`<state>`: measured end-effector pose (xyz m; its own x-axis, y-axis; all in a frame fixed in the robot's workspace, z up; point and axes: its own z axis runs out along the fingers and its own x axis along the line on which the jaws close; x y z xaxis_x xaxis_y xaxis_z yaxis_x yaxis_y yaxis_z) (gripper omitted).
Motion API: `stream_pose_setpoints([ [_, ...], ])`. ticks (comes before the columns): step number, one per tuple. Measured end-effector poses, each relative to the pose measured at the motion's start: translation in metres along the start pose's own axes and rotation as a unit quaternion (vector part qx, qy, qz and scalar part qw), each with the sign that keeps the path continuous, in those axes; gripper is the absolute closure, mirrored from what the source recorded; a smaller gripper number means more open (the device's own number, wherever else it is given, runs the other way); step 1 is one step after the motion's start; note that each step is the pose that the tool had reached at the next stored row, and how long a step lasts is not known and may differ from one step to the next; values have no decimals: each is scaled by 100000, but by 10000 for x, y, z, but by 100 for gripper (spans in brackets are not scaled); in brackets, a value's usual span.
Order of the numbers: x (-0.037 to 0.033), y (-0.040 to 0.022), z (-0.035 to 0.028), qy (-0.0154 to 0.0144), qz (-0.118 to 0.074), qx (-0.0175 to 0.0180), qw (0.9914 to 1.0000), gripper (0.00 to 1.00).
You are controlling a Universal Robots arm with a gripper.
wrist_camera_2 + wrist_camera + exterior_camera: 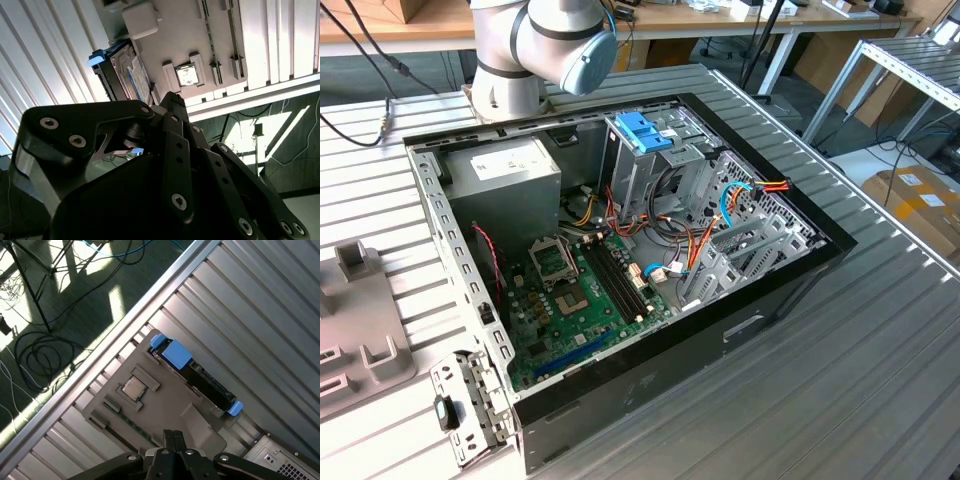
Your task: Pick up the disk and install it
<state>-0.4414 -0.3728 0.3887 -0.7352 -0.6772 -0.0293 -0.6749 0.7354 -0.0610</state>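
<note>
First wrist view shows the disk (197,375) dark with blue rails.

in the exterior view, the grey and pale blue robot arm (545,45) is cut off by the top edge. the pale grey moulded fixture tray (360,320) on the ribbed metal worktop (880,380) runs off the exterior view's left. in the second wrist view, the black jointed tool (170,100) hides one end of the flat dark disk with bright blue rails (119,72). in the first wrist view, the picture's edge crops the tool's body and a grey metal corner of the computer case (282,465).
</note>
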Motion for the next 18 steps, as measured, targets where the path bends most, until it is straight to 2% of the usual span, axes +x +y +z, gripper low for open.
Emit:
stream_pose_setpoints([
  [18,0,0,0,-161,-2590,-76,99966,89],
])
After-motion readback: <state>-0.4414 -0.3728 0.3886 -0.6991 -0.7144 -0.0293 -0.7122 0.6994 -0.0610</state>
